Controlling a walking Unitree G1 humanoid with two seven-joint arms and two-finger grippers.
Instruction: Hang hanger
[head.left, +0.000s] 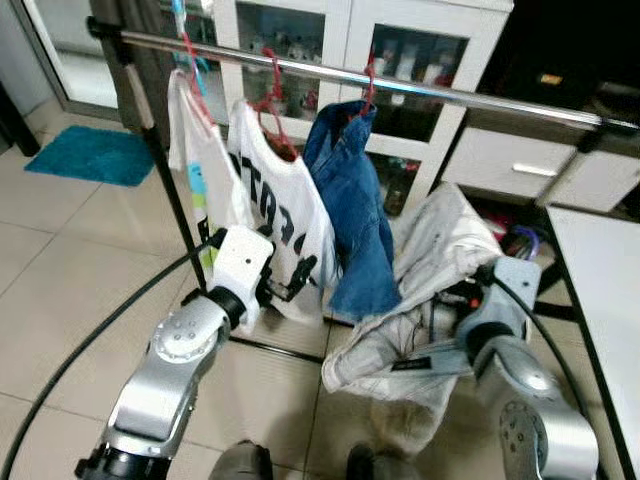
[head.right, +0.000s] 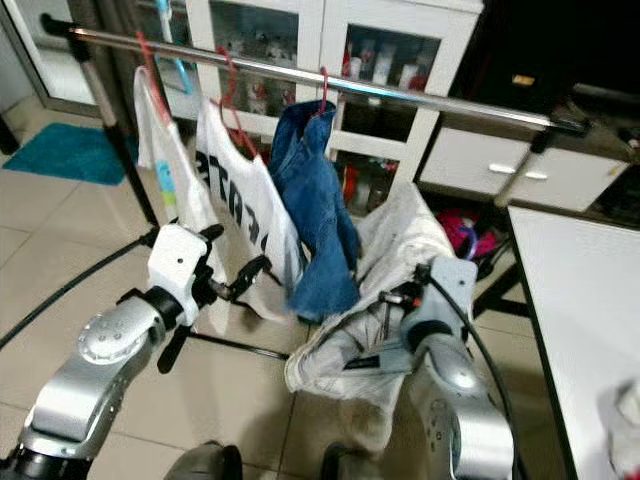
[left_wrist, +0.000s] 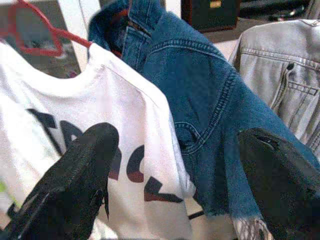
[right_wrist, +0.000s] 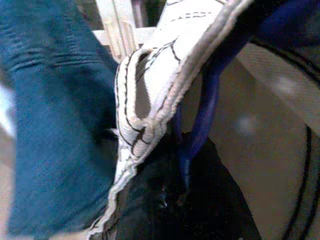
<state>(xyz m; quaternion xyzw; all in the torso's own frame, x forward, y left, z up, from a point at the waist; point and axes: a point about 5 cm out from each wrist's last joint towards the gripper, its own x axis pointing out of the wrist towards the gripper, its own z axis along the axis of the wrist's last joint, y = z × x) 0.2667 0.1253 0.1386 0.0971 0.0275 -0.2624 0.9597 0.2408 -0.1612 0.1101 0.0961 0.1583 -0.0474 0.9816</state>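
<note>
My right gripper (right_wrist: 187, 172) is pinched on the blue hanger (right_wrist: 207, 95), as far as the close, dim wrist view lets me judge, with the pale denim jacket (head.left: 420, 290) draped on it, low and well under the rail (head.left: 440, 95). My left gripper (head.left: 290, 283) hangs spread and empty by the white T-shirt (head.left: 280, 210). To hang it well, I should lift the hook above the rail's bare stretch right of the blue denim jacket (head.left: 355, 200), then lower it over, keeping the collar level.
</note>
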